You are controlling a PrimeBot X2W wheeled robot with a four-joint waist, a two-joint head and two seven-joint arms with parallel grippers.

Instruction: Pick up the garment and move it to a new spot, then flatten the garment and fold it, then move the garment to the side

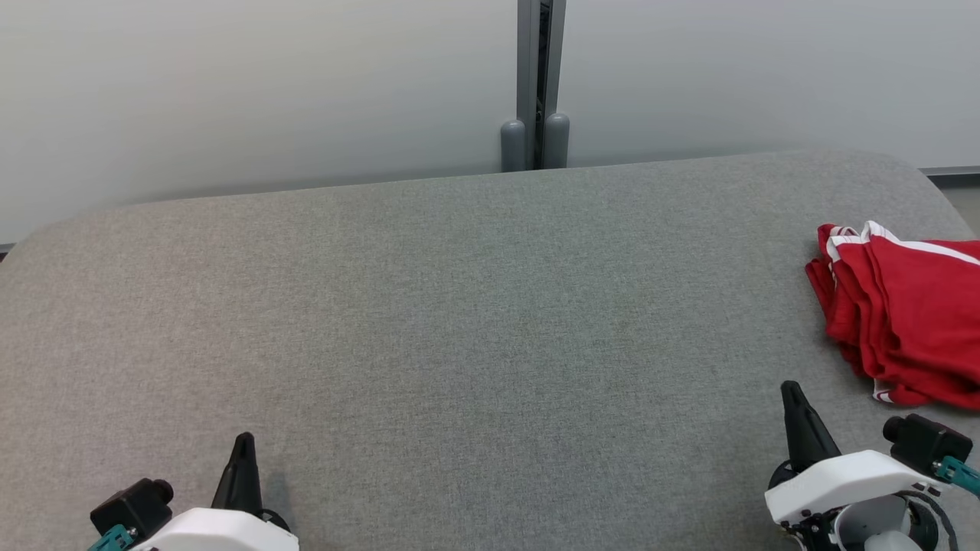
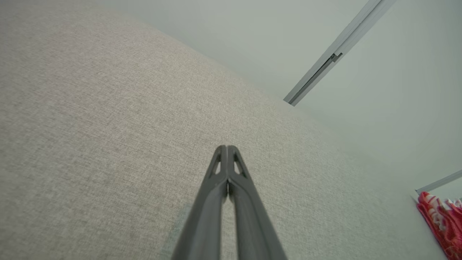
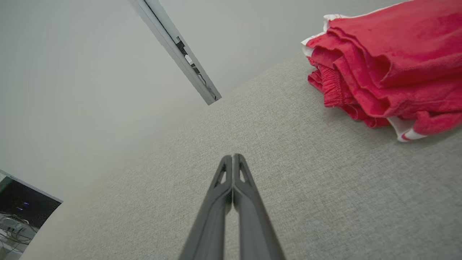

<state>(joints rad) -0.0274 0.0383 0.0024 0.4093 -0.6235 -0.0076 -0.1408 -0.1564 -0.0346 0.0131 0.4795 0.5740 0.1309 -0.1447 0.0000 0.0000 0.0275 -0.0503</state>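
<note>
Red garment [image 1: 903, 314], layered heap on the tabletop [image 1: 459, 306], either awaiting pickup or already set aside; right claw [image 1: 792, 394] near it, left claw [image 1: 243, 444] well apart, both pressed together, empty.

I see a broad grey woven-fabric tabletop [image 1: 459, 321]; at twelve o'clock beyond it, a grey metal post [image 1: 536, 84] splits pale wall panels [image 1: 230, 92].

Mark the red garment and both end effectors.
red garment [image 1: 907, 306]: head view, middle of the bunched red cloth.
right end effector [image 3: 233, 157]: right wrist view, where the shut fingertips meet.
left end effector [image 2: 226, 148]: left wrist view, where the shut fingertips meet.
</note>
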